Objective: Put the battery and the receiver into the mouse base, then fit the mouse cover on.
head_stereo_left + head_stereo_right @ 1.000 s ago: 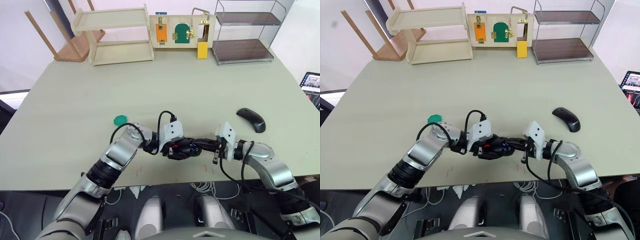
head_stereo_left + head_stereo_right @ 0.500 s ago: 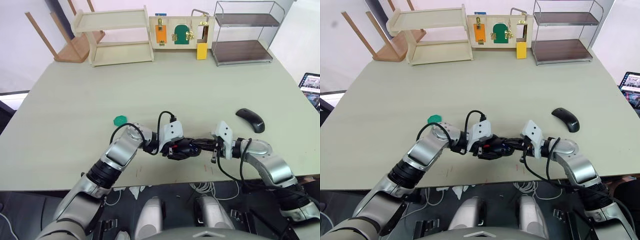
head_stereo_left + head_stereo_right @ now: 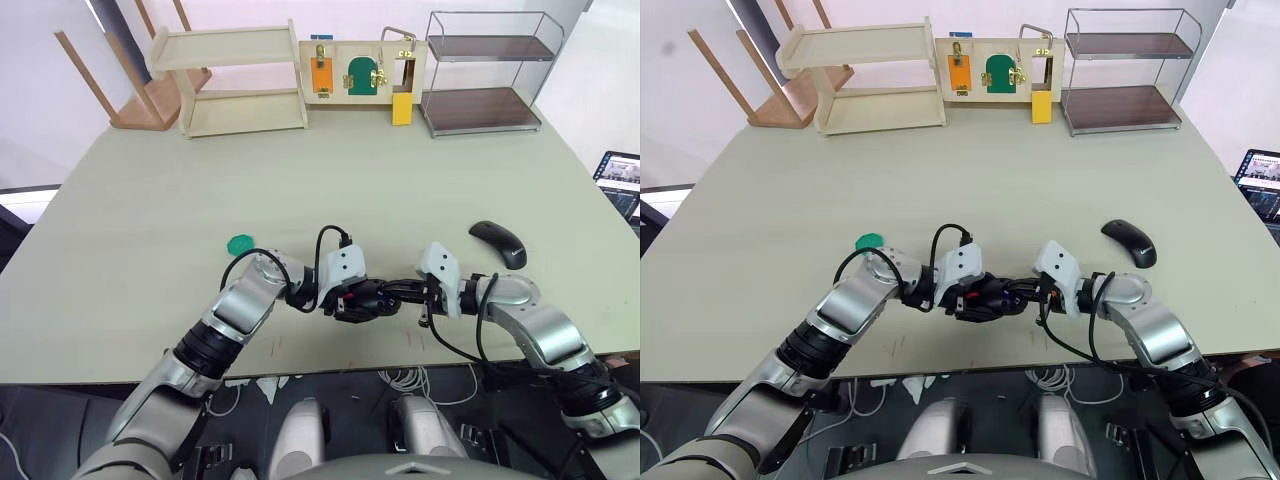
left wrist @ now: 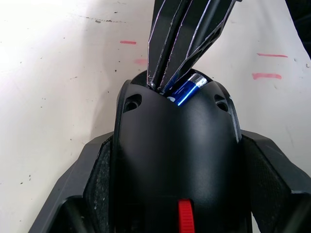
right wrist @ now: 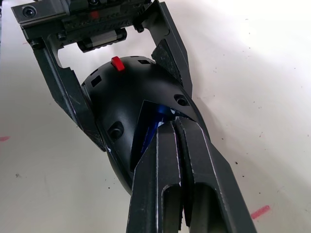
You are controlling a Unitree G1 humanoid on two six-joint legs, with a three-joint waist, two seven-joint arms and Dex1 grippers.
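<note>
While the left gripper (image 5: 121,73) clamps the black oval mouse base with its red patch (image 4: 177,160) by both flanks near the table's front edge, the right gripper (image 4: 187,53) reaches in from the base's 3 o'clock side, its two black fingers pressed together with their tips in the hollow compartment. The small blue cylindrical battery with a silver end (image 4: 187,90) lies tilted at the compartment mouth, touching those fingertips (whether it is pinched or merely pushed cannot be told). The step in hand appears to be seating the battery. The next move probably calls for pressing it flat into its bay, then withdrawing the fingers without dragging it out. The thin, smooth, all-black curved mouse cover (image 3: 499,243) rests on the pale green table (image 3: 350,170), at roughly 2 o'clock from the base, well apart. A flat round green disc (image 3: 239,243) lies at about 10 o'clock.
</note>
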